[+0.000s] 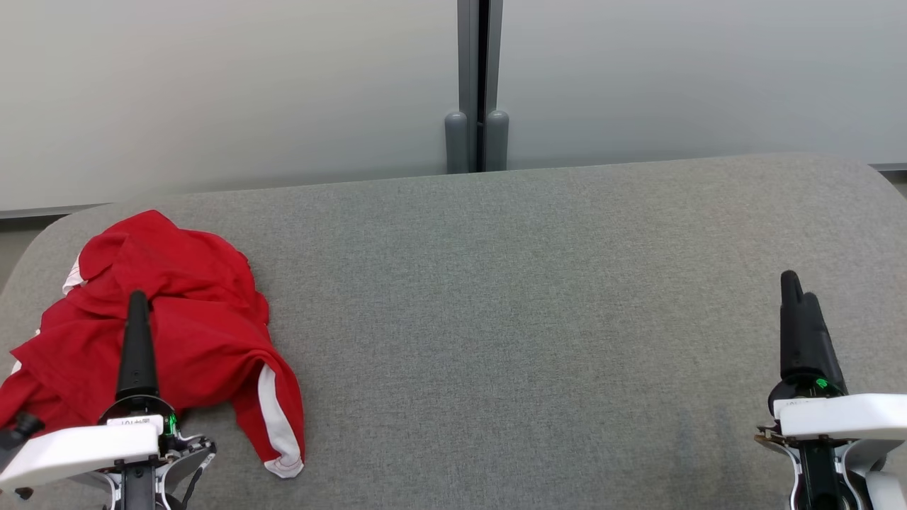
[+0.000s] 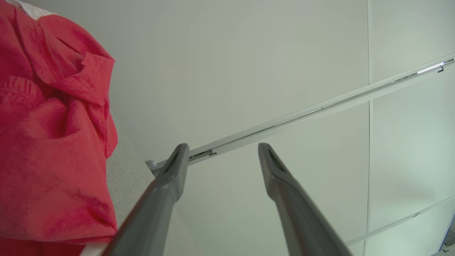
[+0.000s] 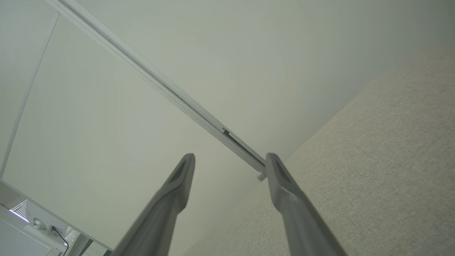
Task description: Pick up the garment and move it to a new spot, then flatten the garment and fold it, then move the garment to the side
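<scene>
– Red shirt point(image 1: 191, 319) lies crumpled at the desk's point(image 1: 496, 319) left end, one white-striped sleeve trailing toward the near edge.
– And the left hand point(image 1: 137, 301)?
– Fingers spread wide, nothing between them, poised at the heap. Right hand point(image 1: 797, 283) is likewise apart and empty, well away.
– Then I'd pinch a thick ridge of cloth, not the loose sleeve, and lift straight up.

Crumpled garment point(image 1: 205, 319) on grey fabric surface point(image 1: 510, 319)
</scene>
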Available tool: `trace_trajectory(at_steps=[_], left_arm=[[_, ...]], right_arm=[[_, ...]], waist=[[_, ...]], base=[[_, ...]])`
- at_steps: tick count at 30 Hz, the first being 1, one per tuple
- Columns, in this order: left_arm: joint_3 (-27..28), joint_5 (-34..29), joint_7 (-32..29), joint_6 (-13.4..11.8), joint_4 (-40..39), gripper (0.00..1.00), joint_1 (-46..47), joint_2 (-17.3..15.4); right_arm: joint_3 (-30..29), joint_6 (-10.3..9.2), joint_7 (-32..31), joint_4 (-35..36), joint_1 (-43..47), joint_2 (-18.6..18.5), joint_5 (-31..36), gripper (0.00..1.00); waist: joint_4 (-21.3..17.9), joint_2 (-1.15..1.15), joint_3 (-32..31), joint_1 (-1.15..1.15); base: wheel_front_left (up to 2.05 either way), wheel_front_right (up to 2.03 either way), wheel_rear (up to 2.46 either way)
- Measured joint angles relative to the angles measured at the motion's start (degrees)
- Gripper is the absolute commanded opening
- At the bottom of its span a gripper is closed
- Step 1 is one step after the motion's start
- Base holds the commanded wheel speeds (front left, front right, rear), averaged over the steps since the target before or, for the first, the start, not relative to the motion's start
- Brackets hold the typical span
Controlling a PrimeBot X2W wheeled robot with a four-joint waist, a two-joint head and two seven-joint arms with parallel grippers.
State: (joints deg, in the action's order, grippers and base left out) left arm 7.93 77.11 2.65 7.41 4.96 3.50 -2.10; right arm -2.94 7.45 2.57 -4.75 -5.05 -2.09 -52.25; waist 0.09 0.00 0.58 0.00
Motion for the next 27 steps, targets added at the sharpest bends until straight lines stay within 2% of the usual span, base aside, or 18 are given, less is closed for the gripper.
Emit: trace_trajectory(at_steps=[2, 7, 18, 19, 24, 27], left_arm=[[0.00, 0.00, 0.00, 0.00, 0.00, 1.00, 0.00, 0.00], [-1.31, -4.91, 0.98, 0.00, -1.12, 1.00, 0.00, -0.10], [-5.60, -22.29, 2.99, 0.00, -3.05, 1.00, -0.15, -0.19], [-6.25, -25.29, 3.42, 0.00, -3.00, 1.00, -0.40, -0.21], [-6.60, -31.60, 4.15, 0.00, -2.07, 1.00, -0.94, -0.27], [-6.91, -33.18, 4.57, 0.00, -0.89, 1.00, -1.12, -0.30]], right_arm=[[0.00, 0.00, 0.00, 0.00, 0.00, 0.00, 0.00, 1.00], [0.77, 0.00, 0.99, 1.19, -0.26, -0.46, 5.84, 1.00], [3.91, 0.01, 2.94, 1.23, -0.26, -1.89, 19.14, 1.00], [4.17, 0.01, 3.31, 1.24, -0.26, -1.89, 21.36, 1.00], [4.88, 0.01, 4.07, 1.08, -0.26, -1.86, 26.44, 1.00], [5.25, 0.01, 4.55, 0.44, -0.22, -1.71, 28.18, 1.00]], waist=[[0.00, 0.00, 0.00, 0.00], [0.16, 0.00, 0.03, 0.00], [0.39, 0.00, 0.03, 0.00], [0.42, 0.00, 0.02, 0.00], [0.37, 0.00, 0.06, 0.00], [0.39, 0.00, 0.10, 0.00]], base=[[0.00, 0.00, 0.00], [0.00, 0.00, 0.00], [0.00, 0.00, 0.00], [0.00, 0.00, 0.00], [0.00, 0.00, 0.00], [0.00, 0.00, 0.00]])
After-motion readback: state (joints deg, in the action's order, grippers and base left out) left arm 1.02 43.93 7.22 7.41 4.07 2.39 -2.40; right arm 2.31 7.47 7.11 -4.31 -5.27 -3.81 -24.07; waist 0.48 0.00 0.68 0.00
